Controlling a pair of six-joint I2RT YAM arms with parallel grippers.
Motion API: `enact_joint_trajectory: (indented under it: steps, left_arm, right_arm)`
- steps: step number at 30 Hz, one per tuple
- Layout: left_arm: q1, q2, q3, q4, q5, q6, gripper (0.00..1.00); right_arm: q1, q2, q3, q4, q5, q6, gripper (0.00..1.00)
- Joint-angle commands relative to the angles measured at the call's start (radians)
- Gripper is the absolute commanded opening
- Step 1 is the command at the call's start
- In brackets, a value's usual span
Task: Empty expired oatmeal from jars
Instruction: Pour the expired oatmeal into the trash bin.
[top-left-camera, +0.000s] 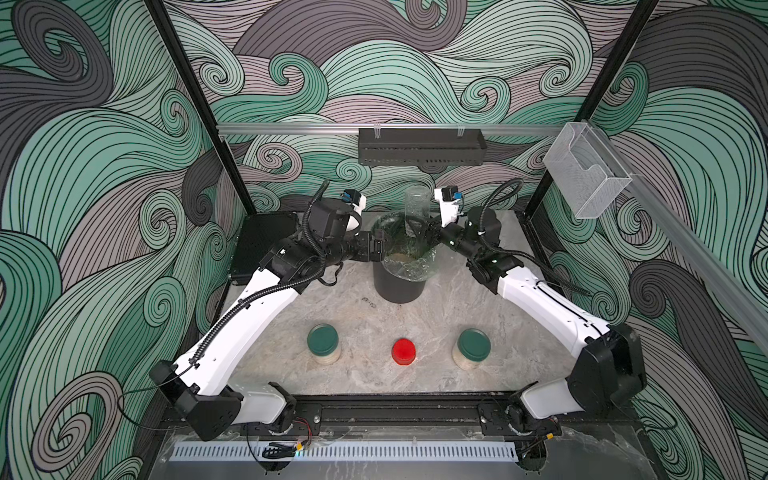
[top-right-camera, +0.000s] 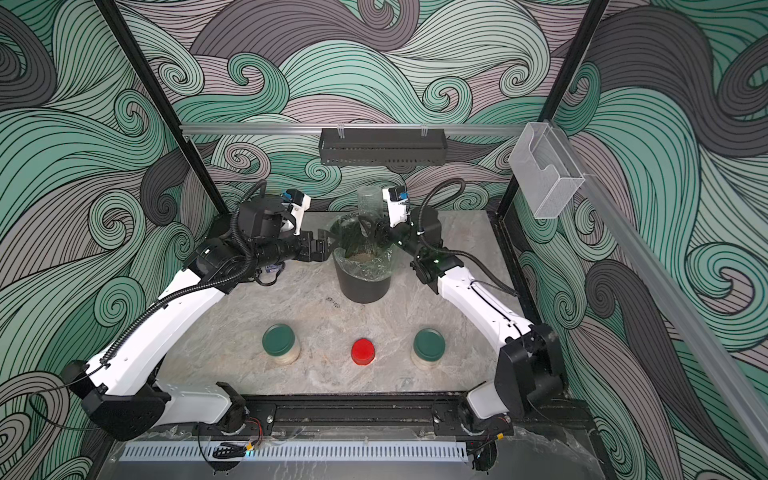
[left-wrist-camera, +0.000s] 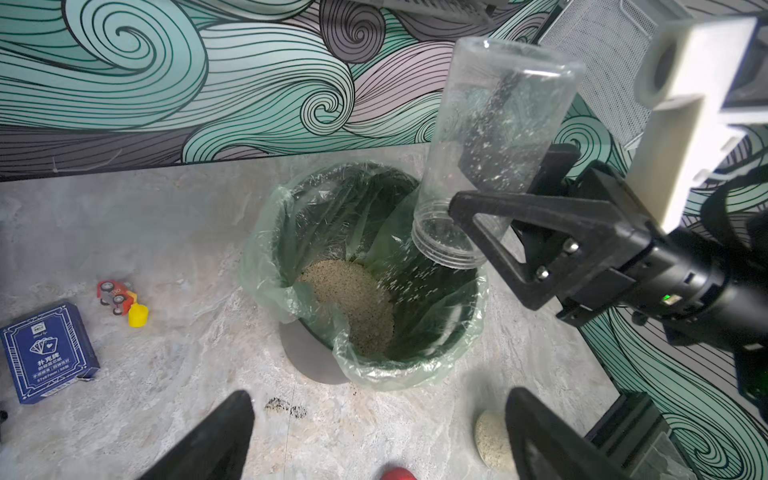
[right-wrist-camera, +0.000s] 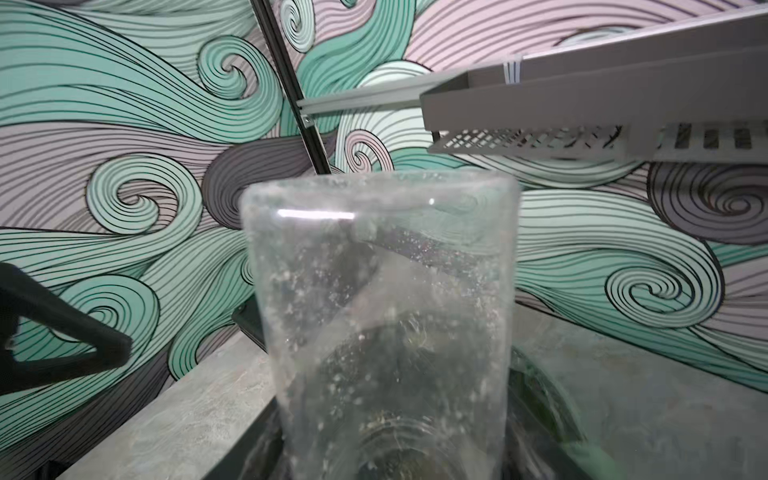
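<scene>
Our right gripper (left-wrist-camera: 503, 183) is pinching the jar (left-wrist-camera: 498, 112), mouth down, by its wall just above the threaded neck, so most of the body stands above the gripper. Directly below it sits the bin (top-left-camera: 399, 286), where the oatmeal (left-wrist-camera: 353, 303) lies heaped on the liner. Only flakes cling inside the jar, and a few fall from its mouth. We judge the jar light, being nearly empty, and also stiff, smooth, likely slippery and perhaps breakable. A firm squeeze across the wall near the neck suits it. Our left gripper (left-wrist-camera: 378, 399) hangs spread and empty just beside the bin. Well apart from both grippers, toward the arm bases, a green-lid jar (top-left-camera: 323, 343), a red-lid jar (top-left-camera: 404, 352) and another green-lid jar (top-left-camera: 473, 349) stand on the table (top-left-camera: 357, 307). The 2 green ones show oatmeal through the wall, so they are probably heavier. We would take each across its body below the lid.
</scene>
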Motion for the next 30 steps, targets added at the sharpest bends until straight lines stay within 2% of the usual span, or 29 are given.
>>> enact_joint_trajectory:
  steps: [1,6,10,13,19,22,30]
  left_arm:
    - [0.005,-0.018,-0.003,0.024,0.006,-0.014,0.94]
    - [0.005,-0.02,-0.013,0.024,0.009,-0.014,0.94]
    - [0.005,-0.027,-0.01,0.022,0.011,-0.01,0.94]
    - [0.005,-0.038,-0.008,0.022,0.009,-0.001,0.94]
    - [0.005,-0.055,-0.016,0.033,0.026,0.018,0.94]
    - [0.005,-0.065,-0.024,0.046,0.046,0.024,0.94]
    - [0.005,-0.076,-0.028,0.044,0.065,0.035,0.94]
  right_arm:
    - [0.018,0.014,-0.023,0.021,0.087,0.003,0.0]
    - [0.036,0.04,0.003,0.031,0.057,0.001,0.0]
    - [0.046,0.025,0.044,0.026,0.033,-0.053,0.0]
    - [0.046,0.001,0.06,0.028,0.022,-0.119,0.0]
    - [0.045,-0.021,0.038,0.047,-0.168,-0.346,0.0]
    - [0.037,0.0,0.028,0.041,-0.214,-0.428,0.0]
    - [0.007,0.061,0.008,0.074,-0.284,-0.369,0.0]
